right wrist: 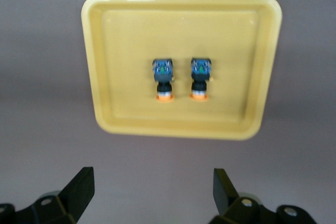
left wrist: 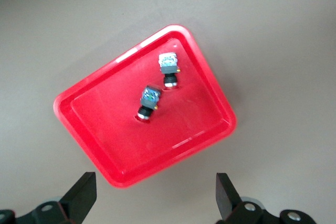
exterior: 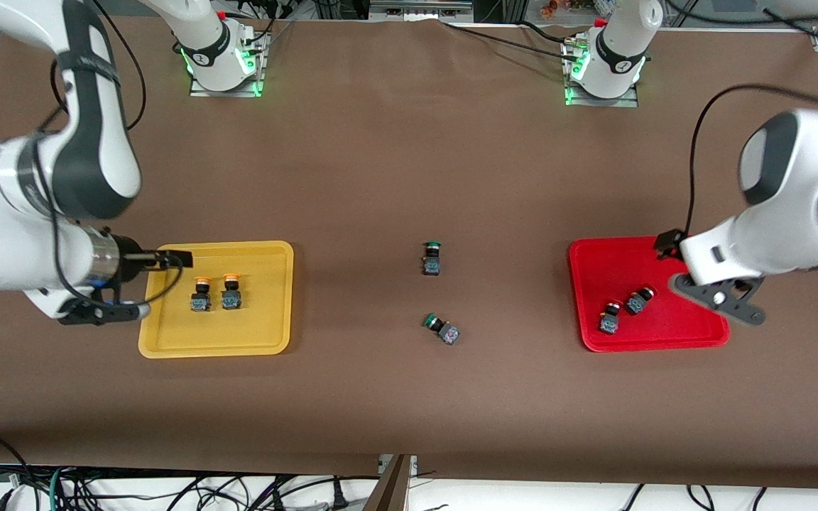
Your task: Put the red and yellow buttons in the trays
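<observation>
Two yellow-orange buttons [exterior: 201, 294] [exterior: 231, 291] lie side by side in the yellow tray [exterior: 260, 326]. Two red buttons [exterior: 640, 300] [exterior: 609, 318] lie in the red tray [exterior: 608, 262]. My right gripper [exterior: 140, 284] is open and empty, up over the yellow tray's edge at the right arm's end. My left gripper [exterior: 701, 275] is open and empty over the red tray's edge at the left arm's end. The right wrist view shows the yellow tray [right wrist: 126, 35] with both buttons [right wrist: 164, 80] [right wrist: 200, 78] past the open gripper [right wrist: 153, 195]. The left wrist view shows the red tray [left wrist: 105, 129], its buttons [left wrist: 169, 66] [left wrist: 149, 100] and the open gripper [left wrist: 156, 198].
Two green-capped switches lie on the brown table between the trays: both on their sides, one nearer to the front camera. The arm bases [exterior: 221, 57] [exterior: 604, 64] stand along the table's back edge.
</observation>
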Robot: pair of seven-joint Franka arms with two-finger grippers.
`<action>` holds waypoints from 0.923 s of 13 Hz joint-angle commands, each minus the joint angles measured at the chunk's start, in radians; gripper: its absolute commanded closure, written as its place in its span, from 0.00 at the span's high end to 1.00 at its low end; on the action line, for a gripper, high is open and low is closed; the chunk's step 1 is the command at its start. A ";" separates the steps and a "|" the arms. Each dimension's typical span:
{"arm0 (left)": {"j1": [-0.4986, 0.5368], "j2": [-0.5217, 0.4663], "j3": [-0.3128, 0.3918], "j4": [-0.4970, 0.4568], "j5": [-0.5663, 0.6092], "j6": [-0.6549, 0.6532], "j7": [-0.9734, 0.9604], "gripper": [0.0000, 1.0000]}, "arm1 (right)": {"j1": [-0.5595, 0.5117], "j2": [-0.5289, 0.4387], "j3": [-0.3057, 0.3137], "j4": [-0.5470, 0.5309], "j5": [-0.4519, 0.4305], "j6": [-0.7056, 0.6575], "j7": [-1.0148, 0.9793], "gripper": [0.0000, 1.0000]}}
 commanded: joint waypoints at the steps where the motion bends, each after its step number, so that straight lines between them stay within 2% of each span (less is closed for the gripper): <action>1: -0.003 -0.022 0.017 0.100 -0.079 -0.060 -0.063 1.00 | -0.052 -0.139 0.020 -0.059 -0.005 -0.084 -0.003 1.00; 2: -0.001 -0.041 0.020 0.108 -0.090 -0.061 -0.129 1.00 | -0.057 -0.191 0.020 -0.087 -0.035 -0.085 -0.012 1.00; 4: 0.003 -0.106 0.063 0.049 -0.172 -0.051 -0.258 1.00 | -0.061 -0.309 0.046 -0.138 -0.136 -0.088 -0.018 1.00; 5: -0.001 -0.199 0.070 -0.082 -0.172 -0.029 -0.324 1.00 | -0.083 -0.354 0.048 -0.142 -0.161 -0.095 -0.016 1.00; 6: -0.001 -0.270 0.077 -0.188 -0.165 0.077 -0.364 1.00 | -0.089 -0.386 0.050 -0.142 -0.170 -0.098 -0.016 1.00; 7: -0.003 -0.309 0.103 -0.250 -0.162 0.147 -0.373 1.00 | -0.091 -0.417 0.053 -0.141 -0.171 -0.108 -0.016 1.00; 8: -0.021 -0.332 0.119 -0.284 -0.162 0.147 -0.373 1.00 | -0.091 -0.446 0.072 -0.142 -0.175 -0.118 -0.013 1.00; 12: -0.060 -0.415 0.155 -0.387 -0.160 0.106 -0.370 1.00 | -0.118 -0.448 0.115 -0.152 -0.192 -0.173 0.011 1.00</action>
